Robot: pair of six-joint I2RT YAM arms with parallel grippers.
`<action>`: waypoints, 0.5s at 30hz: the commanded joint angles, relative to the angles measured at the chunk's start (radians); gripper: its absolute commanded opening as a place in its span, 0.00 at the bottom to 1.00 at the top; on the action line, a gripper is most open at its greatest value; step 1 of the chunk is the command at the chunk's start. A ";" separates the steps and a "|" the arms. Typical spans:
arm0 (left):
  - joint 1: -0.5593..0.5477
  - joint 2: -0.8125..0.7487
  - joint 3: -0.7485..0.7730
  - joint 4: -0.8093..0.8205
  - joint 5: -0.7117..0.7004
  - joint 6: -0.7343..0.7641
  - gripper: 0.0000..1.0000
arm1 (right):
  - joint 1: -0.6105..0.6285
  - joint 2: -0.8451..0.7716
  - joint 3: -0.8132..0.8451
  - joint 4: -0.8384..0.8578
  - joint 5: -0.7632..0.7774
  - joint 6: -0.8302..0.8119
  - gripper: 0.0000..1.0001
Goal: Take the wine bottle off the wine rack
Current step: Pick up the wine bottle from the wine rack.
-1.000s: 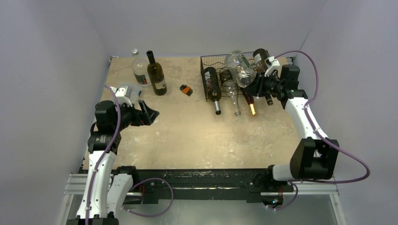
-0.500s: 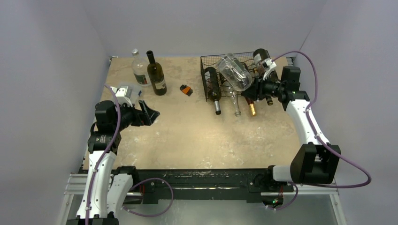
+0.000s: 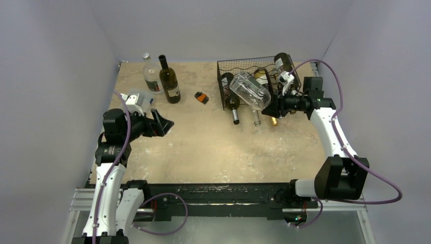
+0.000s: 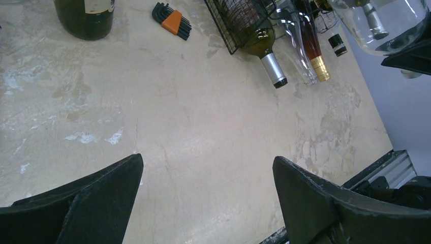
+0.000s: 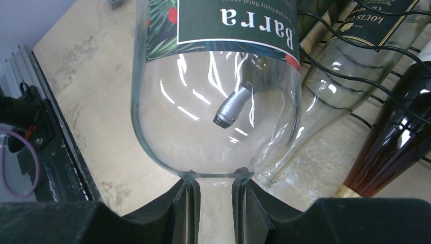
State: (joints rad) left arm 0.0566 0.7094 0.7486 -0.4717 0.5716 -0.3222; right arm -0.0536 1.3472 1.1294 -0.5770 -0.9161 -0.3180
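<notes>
Two upright bottles [image 3: 170, 84], one wine rack [image 3: 239, 66]

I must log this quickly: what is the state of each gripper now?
Left gripper: open, holding nothing.
Right gripper: closed on the neck of the clear wine bottle.

Table [image 3: 213, 147]: beige marbled top, with pale scuffs on my left side. Standing upright at its far left I find one clear bottle [image 3: 150, 76] and, just beside it on the right, one dark green bottle [image 3: 170, 82]. An orange-and-black hex key set [image 3: 202, 97] lies flat nearer the centre. The black wire wine rack [image 3: 221, 81] sits at the far right, directly on the top.
</notes>
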 commanded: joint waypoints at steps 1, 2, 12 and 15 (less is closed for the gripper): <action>0.003 -0.007 0.010 0.039 0.008 -0.016 1.00 | -0.005 -0.075 0.120 0.000 -0.156 -0.181 0.00; 0.003 -0.007 0.008 0.042 0.014 -0.019 1.00 | -0.005 -0.072 0.125 -0.027 -0.153 -0.207 0.00; 0.001 0.027 -0.017 0.116 0.207 -0.039 1.00 | -0.005 -0.070 0.157 -0.291 -0.076 -0.510 0.00; -0.001 0.039 -0.018 0.125 0.229 -0.046 1.00 | -0.005 -0.106 0.138 -0.298 -0.050 -0.556 0.00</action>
State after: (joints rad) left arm 0.0566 0.7387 0.7376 -0.4114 0.7204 -0.3496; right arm -0.0536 1.3457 1.2079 -0.9096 -0.8688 -0.7380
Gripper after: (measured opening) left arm 0.998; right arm 0.398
